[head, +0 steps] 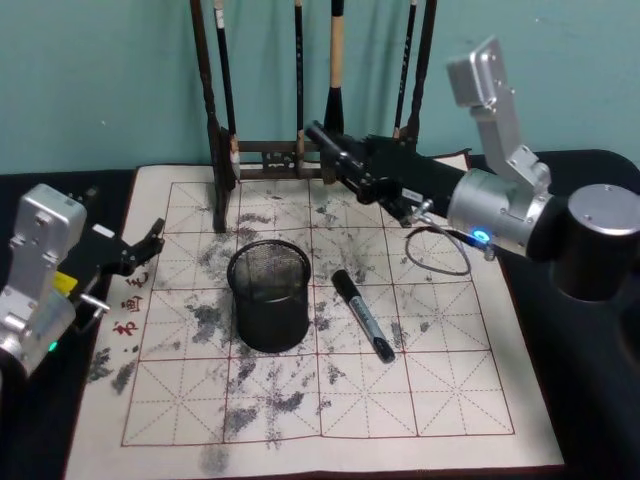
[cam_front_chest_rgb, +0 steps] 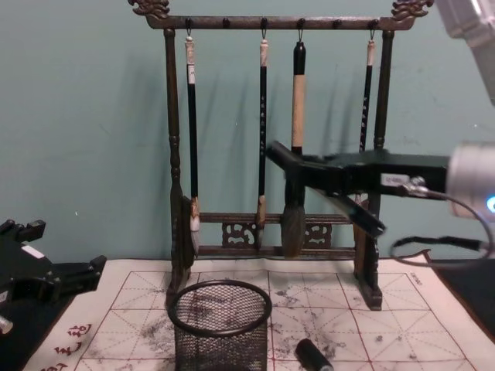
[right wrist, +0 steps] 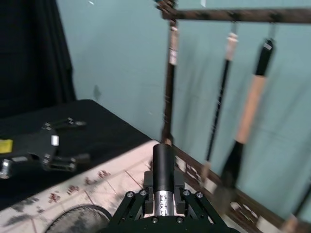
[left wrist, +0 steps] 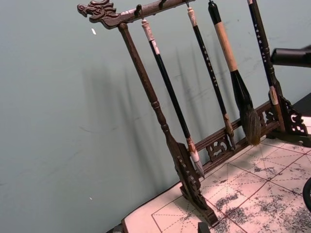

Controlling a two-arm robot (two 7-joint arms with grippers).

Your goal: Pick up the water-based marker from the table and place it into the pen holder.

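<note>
The water-based marker (head: 362,315) lies flat on the felt mat (head: 460,400) that covers the worktop (head: 590,420). It is just to the right of the pen holder (head: 268,322), close to it but not touching. Its long axis runs from a far end level with the pen holder's rim towards the robot, slanting a little further right as it comes. The pen holder stands upright, with nothing visible inside.

The right claw (head: 330,145) hangs raised beyond the pen holder, in front of the brush rack (head: 265,148). In the chest view it sits well above the pen holder's rim. It is closed on another marker. In the right wrist view a dark cylinder (right wrist: 164,165) with a pale band sits at its middle, and that is the marker it holds.

The left claw (head: 150,245) is parked low to the left of the pen holder, at the mat's left edge, with its two sides apart and nothing between them.

The marker is on the pen holder's right, so the right arm looks the nearer one. From the right claw, the marker on the mat lies lower and closer to the robot. The coming move probably has to carry the held marker left to the pen holder. The pickup has already been made.
</note>
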